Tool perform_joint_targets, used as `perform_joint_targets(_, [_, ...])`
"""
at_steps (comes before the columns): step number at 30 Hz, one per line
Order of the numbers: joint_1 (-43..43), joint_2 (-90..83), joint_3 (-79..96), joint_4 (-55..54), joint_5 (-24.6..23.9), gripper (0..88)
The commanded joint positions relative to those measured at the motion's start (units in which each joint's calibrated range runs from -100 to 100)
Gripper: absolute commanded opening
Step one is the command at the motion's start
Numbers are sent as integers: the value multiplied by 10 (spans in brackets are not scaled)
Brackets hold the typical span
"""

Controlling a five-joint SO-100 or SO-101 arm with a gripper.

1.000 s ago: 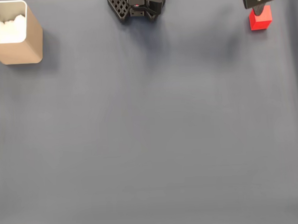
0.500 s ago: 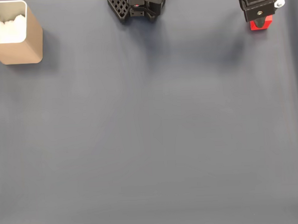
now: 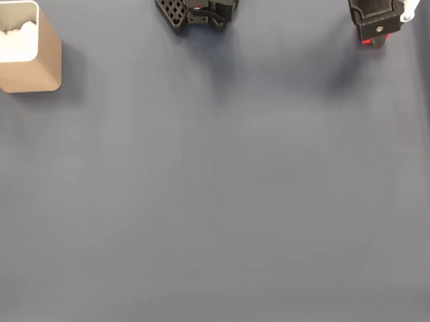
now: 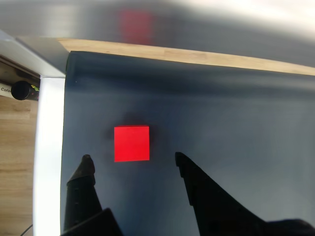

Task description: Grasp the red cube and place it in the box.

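Now your gripper point(image 4: 133, 160) hangs with jaws wide over the cube point(image 4: 132, 143), apparently not touching it, near the mat's point(image 3: 216, 190) far right corner; the box point(image 3: 18, 49) sits at the far left corner.

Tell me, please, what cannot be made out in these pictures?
- Red cube: in the fixed view the arm covers all but a sliver.
- Box: its left side is cut off by the fixed view's edge.
- Gripper: open in the wrist view, fingers cut off by the bottom edge.
- Red smear at the wrist view's top: too blurred to identify.

Dark grey mat point(image 3: 217, 204) over a light wooden tabletop point(image 4: 197, 56).
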Motion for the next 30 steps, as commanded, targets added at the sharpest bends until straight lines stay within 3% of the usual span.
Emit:
perform_joint_targets(1, [-2,7,-30,-18,0,383])
perform_joint_targets(30, [-46,70,-61,-44,-23,383])
